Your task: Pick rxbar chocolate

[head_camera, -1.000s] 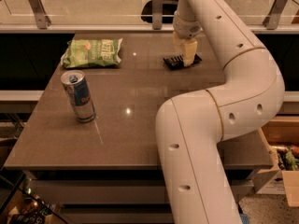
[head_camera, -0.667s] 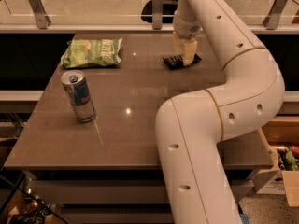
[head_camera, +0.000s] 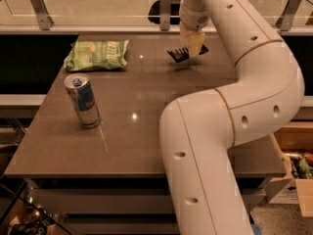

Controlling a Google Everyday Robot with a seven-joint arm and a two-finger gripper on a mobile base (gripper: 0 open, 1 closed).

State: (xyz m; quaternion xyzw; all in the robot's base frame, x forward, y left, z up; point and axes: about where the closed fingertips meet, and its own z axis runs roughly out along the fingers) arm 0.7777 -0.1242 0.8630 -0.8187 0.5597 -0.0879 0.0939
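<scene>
- nearest, one arm rises from below the table edge, bends at a big elbow on the right and reaches over to the far side; that bend likely lets it come down on its target from above.
- one can stands upright near the left front of the table, well apart from the reach.
- one green bag lies flat at the far left, also out of the way.
- one bar, black wrapper with white lettering, hangs just above the far middle of the table, right of the bag.
- one tool points down onto the bar, which sticks out on both sides of it; it seems to be clamped on the bar, though the view there is poor.
- judged so, the grip is made and the lift has begun.
</scene>
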